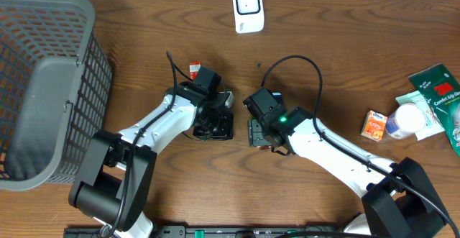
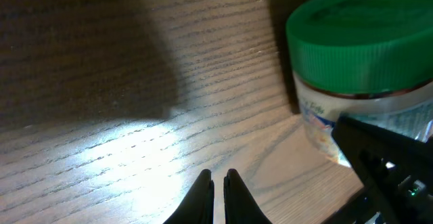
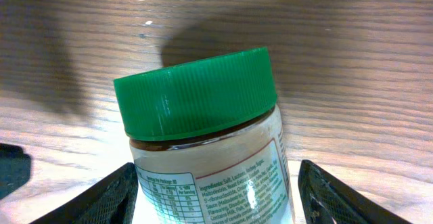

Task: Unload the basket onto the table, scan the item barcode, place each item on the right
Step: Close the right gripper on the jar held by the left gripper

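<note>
- While the left gripper [image 2: 216,183] sat over bare wood with its two tips pressed narrow together and nothing between them, the right gripper [image 3: 216,176] stood wide around a jar [image 3: 210,149].
- That jar had a green ribbed lid [image 3: 196,92], a pale clear body and a label [image 3: 230,193] of small print facing the right wrist camera.
- One black finger [image 3: 108,200] of the right gripper lay close against the jar's left side in that view. Whether it touched, I could not tell.
- A thin strip of table showed between the jar and the other finger [image 3: 338,197], so the hold did not look closed.
- From the left wrist, the same jar stood just to the right of the shut tips, with a dark part of the right gripper crossing in front of its lower body.
- Seen from above, both grippers met near the middle of the table [image 1: 338,44], and the jar was mostly hidden under the right one.
- A white scanner [image 1: 248,8] lay at the far edge, well apart from the jar.
- A grey basket [image 1: 43,87] filled the left end of the table.
- At the right end lay a small orange box [image 1: 374,125], a white bottle [image 1: 405,121] just beside it and a green packet [image 1: 437,87] farther back.
</note>
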